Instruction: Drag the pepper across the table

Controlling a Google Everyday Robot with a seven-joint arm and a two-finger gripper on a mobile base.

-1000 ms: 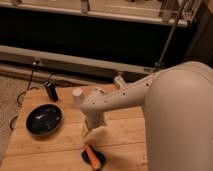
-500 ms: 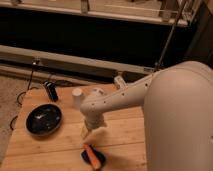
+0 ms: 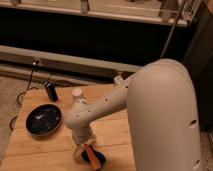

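- The gripper (image 3: pixel 83 147) is sitting lower than half a second ago, having moved mostly level toward the pepper (image 3: pixel 89 151) to right against it; the pepper itself is lying where it was.
- The reach is ending and the contact step is beginning; no dragging is showing yet.
- The gripper is still standing wide at the pepper, though the white arm (image 3: pixel 105 105) is hiding much of it.
- The next move is calling for a firm hold or downward press on the pepper, then a slow sideways pull across the table (image 3: pixel 35 150), keeping clear of the dark bowl (image 3: pixel 44 120) to the left.
- The pepper is showing as a small orange tapered piece, lying slantwise at the table's near edge, resting on a dark blue cloth (image 3: pixel 96 159).
- That cloth may be sliding along with it, in my judgement.
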